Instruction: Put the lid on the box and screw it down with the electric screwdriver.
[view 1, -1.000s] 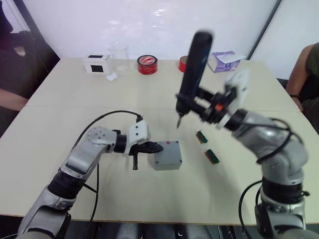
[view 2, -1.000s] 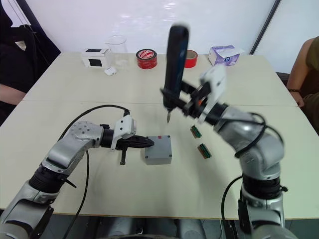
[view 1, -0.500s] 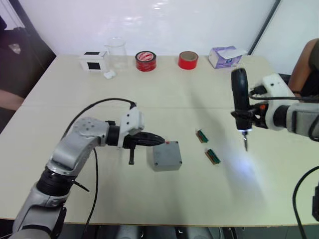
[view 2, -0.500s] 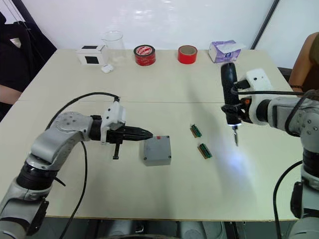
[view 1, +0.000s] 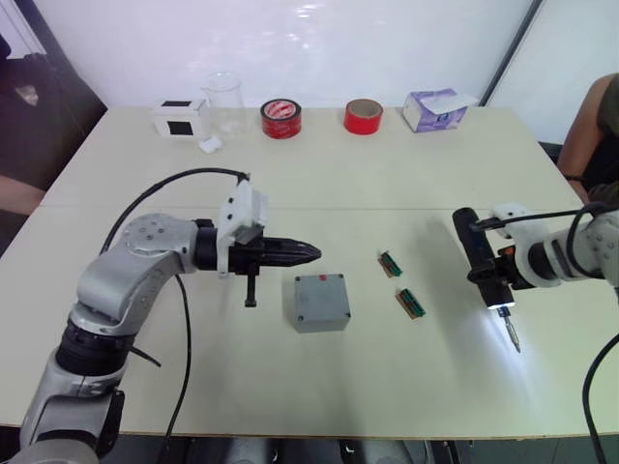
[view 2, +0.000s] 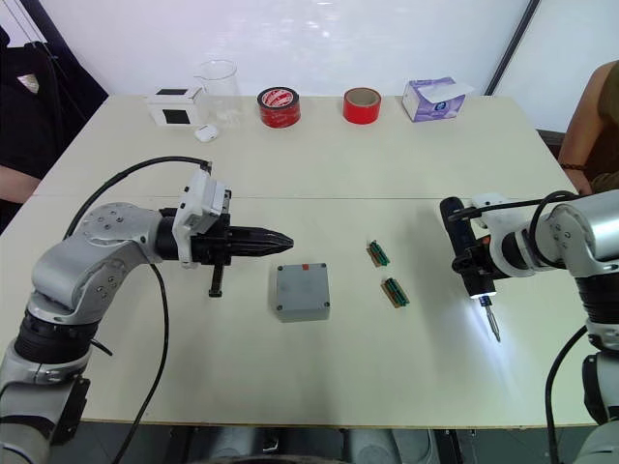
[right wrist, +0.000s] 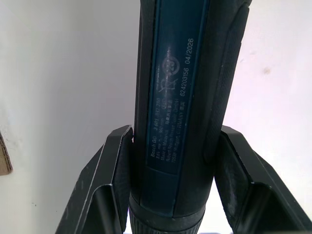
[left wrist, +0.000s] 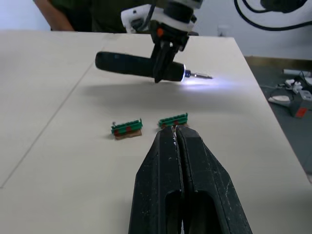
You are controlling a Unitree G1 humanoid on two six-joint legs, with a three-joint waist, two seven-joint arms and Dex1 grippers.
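Lid seated on box; electric screwdriver clamped in right gripper jaws, lower right. Left gripper jaws closed, empty. Next: screwdriver laid down on table and released.

Both head eyes look forward and down over the beige rectangular table (one shared scene). Each wrist camera sits close, low, aimed along its own fingers.
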